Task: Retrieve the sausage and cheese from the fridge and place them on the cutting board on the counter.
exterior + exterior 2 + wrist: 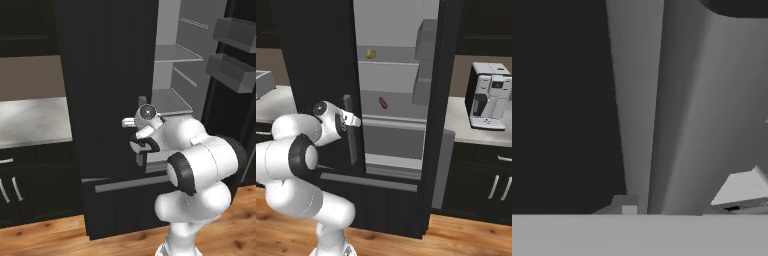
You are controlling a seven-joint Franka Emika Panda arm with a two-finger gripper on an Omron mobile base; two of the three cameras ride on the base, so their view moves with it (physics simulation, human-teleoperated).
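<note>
At the fridge (316,60), the right-hand door is swung wide and the light grey shelves stand exposed, while the left door is shut with its grey bar handle (349,131) just in front of the arm's wrist. The gripper (356,121) sits close against that handle; whether its fingers are spread or clenched on the bar I cannot tell, since the hand view is pressed up to the grey bar and the dark door face. The sausage (383,102) lies on a middle shelf, well inside, and the cheese (371,53) rests on the shelf above it. Both are untouched, so retrieval has not begun. The hand's place at the handle suggests work on the doors, to clear a path. A coffee machine (489,95) stands on the counter (458,122) to the right.
</note>
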